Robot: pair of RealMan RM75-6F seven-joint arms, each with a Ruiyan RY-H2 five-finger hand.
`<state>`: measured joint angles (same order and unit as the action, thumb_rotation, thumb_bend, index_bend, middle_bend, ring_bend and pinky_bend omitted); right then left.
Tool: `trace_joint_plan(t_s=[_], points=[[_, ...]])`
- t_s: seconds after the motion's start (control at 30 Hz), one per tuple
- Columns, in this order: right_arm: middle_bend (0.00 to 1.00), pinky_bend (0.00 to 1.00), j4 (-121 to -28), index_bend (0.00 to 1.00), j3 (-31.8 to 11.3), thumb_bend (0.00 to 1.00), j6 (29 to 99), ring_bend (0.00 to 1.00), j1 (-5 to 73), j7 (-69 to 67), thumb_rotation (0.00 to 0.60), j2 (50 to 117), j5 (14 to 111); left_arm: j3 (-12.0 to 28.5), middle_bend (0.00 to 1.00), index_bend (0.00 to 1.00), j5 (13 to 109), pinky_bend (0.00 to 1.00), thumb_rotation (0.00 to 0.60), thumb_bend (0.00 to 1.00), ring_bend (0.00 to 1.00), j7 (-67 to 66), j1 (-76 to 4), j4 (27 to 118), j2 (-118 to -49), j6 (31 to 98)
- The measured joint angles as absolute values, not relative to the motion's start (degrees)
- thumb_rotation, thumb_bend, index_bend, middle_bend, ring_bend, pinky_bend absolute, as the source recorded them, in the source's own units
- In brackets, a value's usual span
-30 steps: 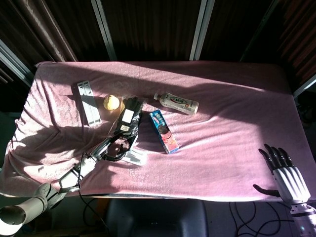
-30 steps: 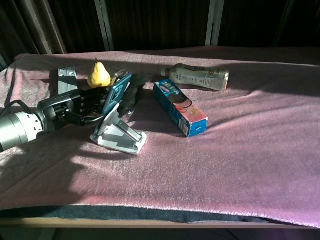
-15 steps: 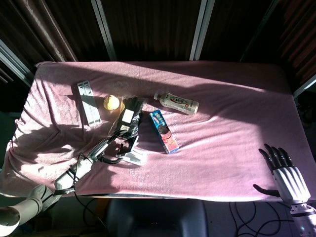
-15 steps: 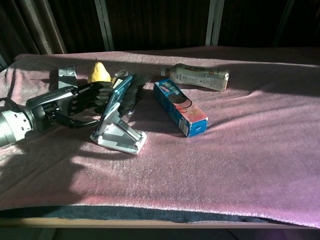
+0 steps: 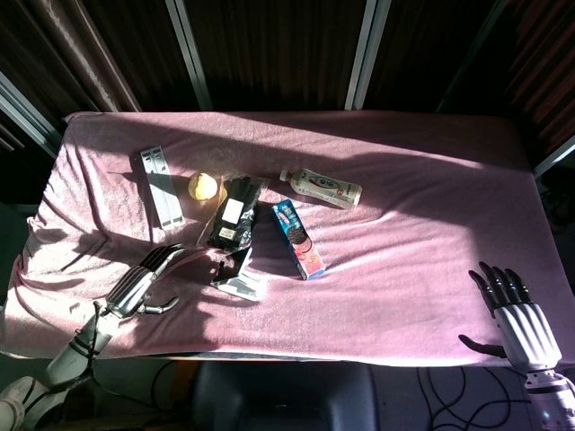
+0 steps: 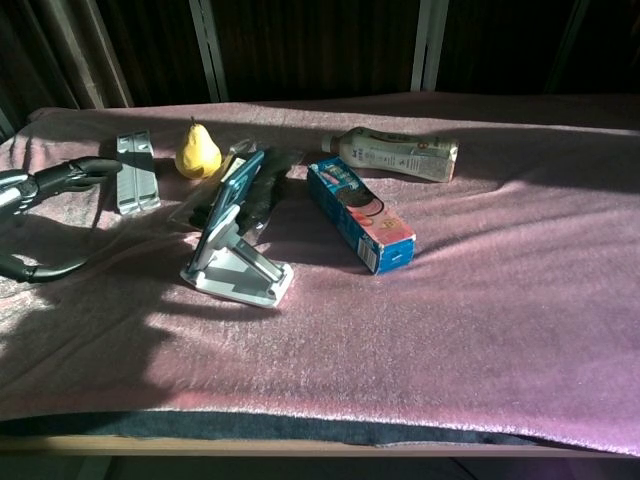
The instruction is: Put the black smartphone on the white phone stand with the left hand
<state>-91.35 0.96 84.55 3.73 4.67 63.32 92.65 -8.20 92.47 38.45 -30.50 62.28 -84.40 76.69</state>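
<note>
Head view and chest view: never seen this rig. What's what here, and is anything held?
Both cameras sit on the robot itself: the head view looks down on the table, the chest view looks across it from the front edge. The robot has two arms ending in humanlike hands. Its left hand is open near the table's front-left, holding nothing; the right hand hangs open at the far right, above the pink cloth. The black smartphone leans on the white phone stand, free of any hand. Also lying there: a pear, a bottle, a blue box, a grey strip and a dark packet.
</note>
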Motion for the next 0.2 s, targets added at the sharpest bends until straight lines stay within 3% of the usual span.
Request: trace_joint_plan(t_s=[0.2], points=[[0.00,0.00,-91.5,0.00,0.7,0.12,84.8,0.00,3.5,6.3,0.600,63.9,92.2,-7.4,0.00,0.00,86.4,0.00,0.600,0.34,0.00,8.0,-24.3,75.4,-78.7,80.3]])
